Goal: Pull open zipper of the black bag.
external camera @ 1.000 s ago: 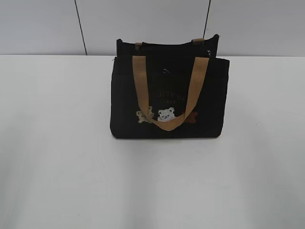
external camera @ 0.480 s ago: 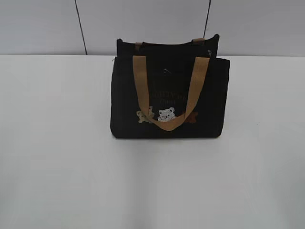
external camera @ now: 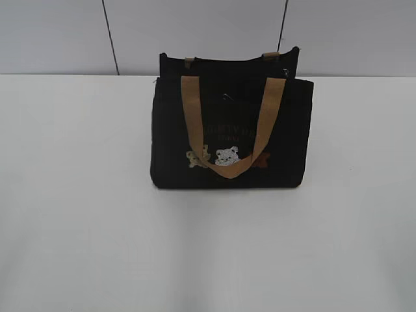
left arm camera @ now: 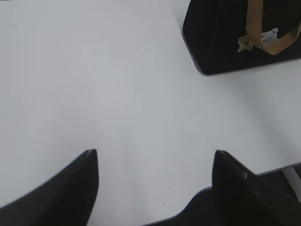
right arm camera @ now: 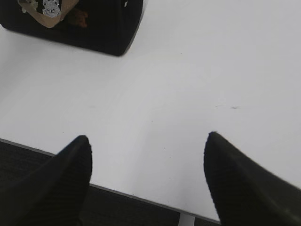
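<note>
The black bag stands upright at the back middle of the white table. Its tan handle hangs down over the front, across the small bear patches. A tiny pale glint at the bag's top right corner may be the zipper pull; it is too small to tell. Neither gripper shows in the exterior view. My left gripper is open over bare table, with the bag far off at the upper right. My right gripper is open above the table's front edge, with the bag at the upper left.
A grey panelled wall rises behind the table. The table's front edge runs under my right gripper, with dark floor below it. White tabletop lies between both grippers and the bag.
</note>
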{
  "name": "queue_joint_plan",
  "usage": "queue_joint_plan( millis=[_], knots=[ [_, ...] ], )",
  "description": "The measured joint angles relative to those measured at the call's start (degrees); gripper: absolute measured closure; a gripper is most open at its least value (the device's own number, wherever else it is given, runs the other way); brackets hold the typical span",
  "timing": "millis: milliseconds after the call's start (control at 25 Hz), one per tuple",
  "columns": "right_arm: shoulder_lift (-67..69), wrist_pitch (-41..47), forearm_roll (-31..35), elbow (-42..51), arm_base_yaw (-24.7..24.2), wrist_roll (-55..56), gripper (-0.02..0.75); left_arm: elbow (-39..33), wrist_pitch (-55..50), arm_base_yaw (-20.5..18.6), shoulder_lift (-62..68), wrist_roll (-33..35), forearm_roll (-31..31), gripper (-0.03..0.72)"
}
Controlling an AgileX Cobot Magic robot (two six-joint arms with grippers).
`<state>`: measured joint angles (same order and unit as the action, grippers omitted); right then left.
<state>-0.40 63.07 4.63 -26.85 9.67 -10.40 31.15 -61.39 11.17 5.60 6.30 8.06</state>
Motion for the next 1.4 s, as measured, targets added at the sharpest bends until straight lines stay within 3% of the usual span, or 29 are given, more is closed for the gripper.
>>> queue_joint_plan(
  millis=[520, 960, 1400],
  knots=[
    [-0.05, -0.13, 0.01, 0.0, -0.36, 0.0, 0.181, 0.0, 0.05, -0.29, -0.06, -0.11, 0.16, 0.127],
    [-0.05, -0.27, 0.49, 0.0, -8.19, 0.01, 0.181, -0.13, 0.14, -9.16, -5.91, -0.16, 0.28, 0.127],
    [-0.05, -0.34, 0.99, 0.0, -9.1, 0.01, 0.181, -0.18, 0.19, -9.84, -5.91, -0.16, 0.28, 0.127]
  ],
)
